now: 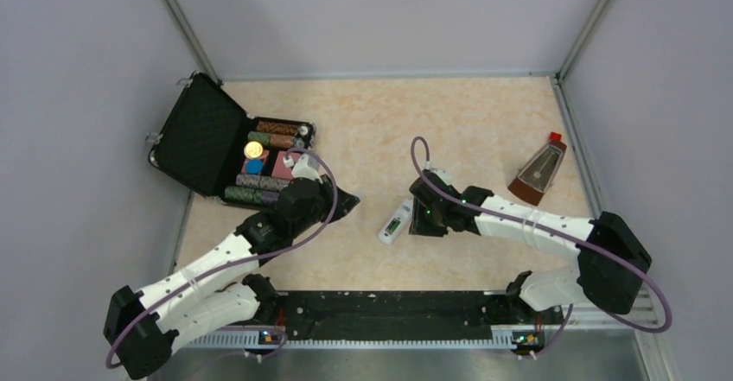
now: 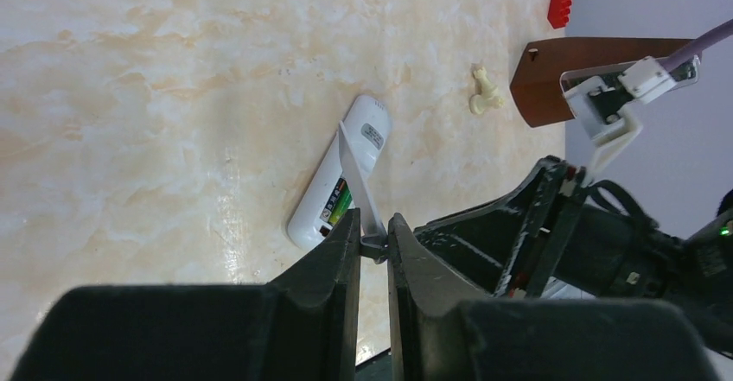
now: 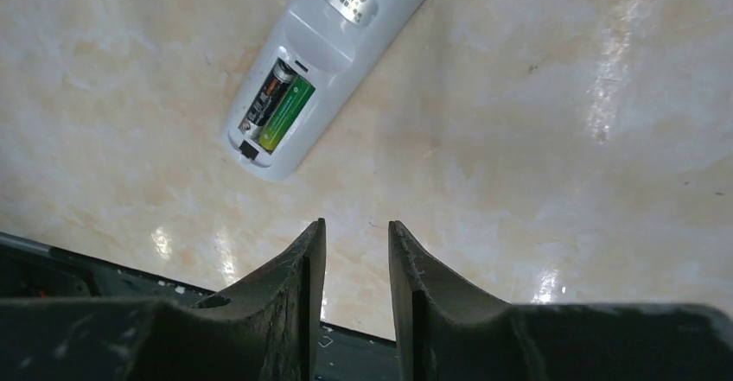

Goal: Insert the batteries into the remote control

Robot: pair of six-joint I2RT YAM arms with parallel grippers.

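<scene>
The white remote control (image 1: 394, 222) lies back face up in the middle of the table, its compartment uncovered. In the right wrist view (image 3: 333, 53) the green battery (image 3: 288, 113) and the darker battery (image 3: 266, 104) lie side by side in the compartment. My left gripper (image 2: 373, 234) is shut on the thin loose white cover piece (image 2: 356, 174), held edge-on high above the table. In the top view the left gripper (image 1: 346, 201) is left of the remote. My right gripper (image 3: 356, 230) is open and empty, close to the remote's right side (image 1: 419, 217).
An open black case (image 1: 216, 139) with coloured chip rolls stands at the back left. A brown metronome (image 1: 538, 174) stands at the right. A small cream figure (image 2: 484, 92) and a red piece (image 2: 560, 5) lie near it. A black rail (image 1: 389, 312) runs along the near edge.
</scene>
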